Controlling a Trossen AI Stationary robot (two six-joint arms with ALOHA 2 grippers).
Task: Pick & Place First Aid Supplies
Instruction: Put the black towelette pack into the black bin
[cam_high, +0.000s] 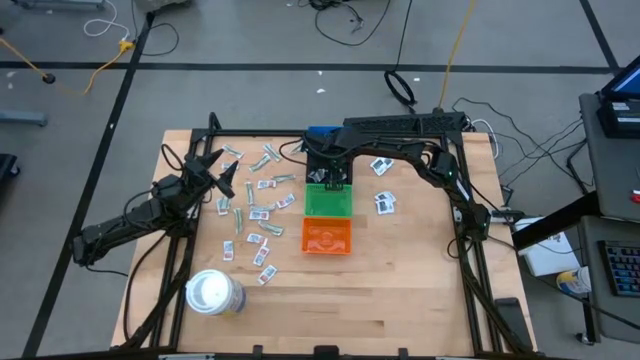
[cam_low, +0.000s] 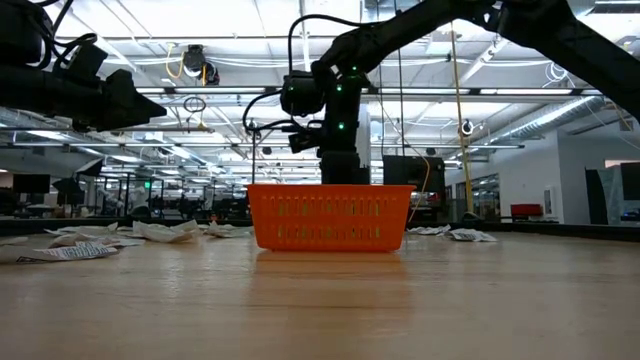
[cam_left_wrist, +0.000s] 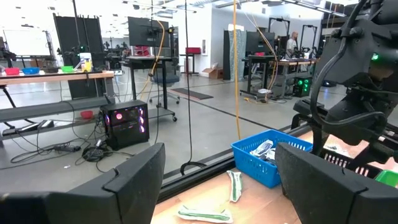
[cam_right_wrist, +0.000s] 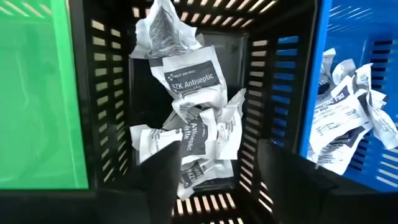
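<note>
First aid supplies, small white and pale green packets (cam_high: 255, 210), lie scattered flat on the wooden table left of a row of small bins. A few more lie to the right (cam_high: 383, 203). My right gripper (cam_right_wrist: 221, 180) hangs open, pointing down over a black slatted bin (cam_right_wrist: 106, 93) that holds several white antiseptic packets (cam_right_wrist: 193, 78). It sits between the green bin (cam_right_wrist: 37, 93) and the blue bin (cam_right_wrist: 348, 37), which also holds packets (cam_right_wrist: 342, 124). My left gripper (cam_left_wrist: 221, 180) waits open and level above the table's left side (cam_high: 215, 170).
The bins stand in a row down the table's middle: blue (cam_high: 322, 133), black, green (cam_high: 328, 200), orange (cam_high: 327, 237). A large white tub (cam_high: 213, 293) stands near the front left. Bare wood stretches across the near and right parts.
</note>
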